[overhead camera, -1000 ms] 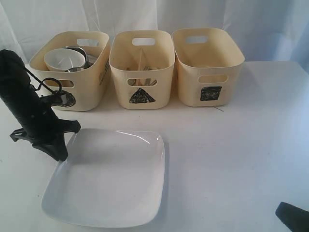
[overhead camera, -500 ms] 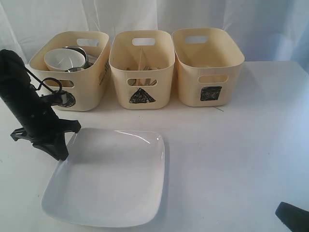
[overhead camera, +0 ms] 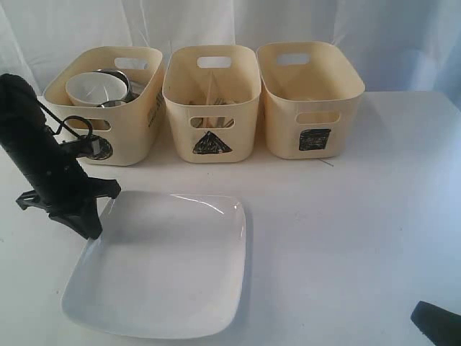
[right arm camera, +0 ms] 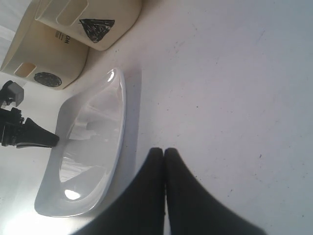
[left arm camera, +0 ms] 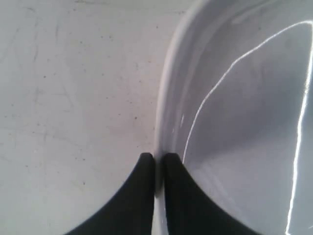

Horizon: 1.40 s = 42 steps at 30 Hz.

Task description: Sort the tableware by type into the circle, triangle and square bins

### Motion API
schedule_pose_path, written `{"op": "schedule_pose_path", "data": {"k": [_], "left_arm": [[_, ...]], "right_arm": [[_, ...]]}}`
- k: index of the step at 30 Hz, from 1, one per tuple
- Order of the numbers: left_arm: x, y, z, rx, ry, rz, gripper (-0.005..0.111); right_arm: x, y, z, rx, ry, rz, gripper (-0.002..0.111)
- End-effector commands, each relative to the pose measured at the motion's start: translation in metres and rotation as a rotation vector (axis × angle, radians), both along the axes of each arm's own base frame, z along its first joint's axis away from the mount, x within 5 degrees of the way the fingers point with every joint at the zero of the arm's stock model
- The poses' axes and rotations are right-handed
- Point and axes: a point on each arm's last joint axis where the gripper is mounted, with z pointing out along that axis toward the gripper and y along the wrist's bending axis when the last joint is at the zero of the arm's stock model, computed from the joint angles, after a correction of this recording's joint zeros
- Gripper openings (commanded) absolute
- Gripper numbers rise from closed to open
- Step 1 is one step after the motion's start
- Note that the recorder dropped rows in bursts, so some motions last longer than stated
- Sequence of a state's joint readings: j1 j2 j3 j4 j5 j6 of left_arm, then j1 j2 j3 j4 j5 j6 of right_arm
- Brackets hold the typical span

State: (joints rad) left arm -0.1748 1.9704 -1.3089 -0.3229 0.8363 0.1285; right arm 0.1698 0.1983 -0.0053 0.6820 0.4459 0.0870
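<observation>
The large white square plate [overhead camera: 166, 267] lies on the table in front of the bins. My left gripper [overhead camera: 92, 229] is shut on the plate's left rim [left arm camera: 164, 122], one finger outside it and one inside. At the lower right corner of the exterior view my right gripper [overhead camera: 432, 321] sits over bare table, shut with nothing in it [right arm camera: 163, 152]. The circle bin [overhead camera: 108, 104] holds a white bowl [overhead camera: 94, 88] and steel ware [overhead camera: 115, 75]. In the triangle bin [overhead camera: 210, 101] I see cutlery and wooden chopsticks [overhead camera: 209, 108]. The square bin [overhead camera: 310, 97] looks empty from here.
A white curtain hangs behind the three bins. The white tabletop [overhead camera: 346, 231] stretches to the right of the plate. In the right wrist view the plate [right arm camera: 88, 147] lies beside the triangle bin [right arm camera: 93, 22] and the circle bin [right arm camera: 44, 58].
</observation>
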Motion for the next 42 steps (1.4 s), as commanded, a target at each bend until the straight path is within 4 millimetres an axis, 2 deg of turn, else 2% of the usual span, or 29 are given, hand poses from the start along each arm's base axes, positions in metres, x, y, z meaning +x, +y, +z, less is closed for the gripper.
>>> {"op": "schedule_pose_path", "data": {"k": [1,20,26,42], "left_arm": [[-0.002,-0.001,0.005,-0.009,-0.008,0.0,0.0],[-0.002,-0.001,0.005,-0.009,-0.007,-0.003,0.0],[-0.002,-0.001,0.005,-0.009,-0.007,-0.003,0.0],[-0.001,-0.001,0.005,-0.009,-0.017,0.001,0.0]], "right_arm": [[0.0,0.0,-0.001,-0.002,-0.005,0.001,0.0],[0.0,-0.001,0.0,0.001,-0.017,-0.009,0.0],[0.003,0.0,0.007,0.234,0.001,-0.104,0.0],[0.008,-0.006,0.014,0.284,-0.071,-0.193,0.0]]}}
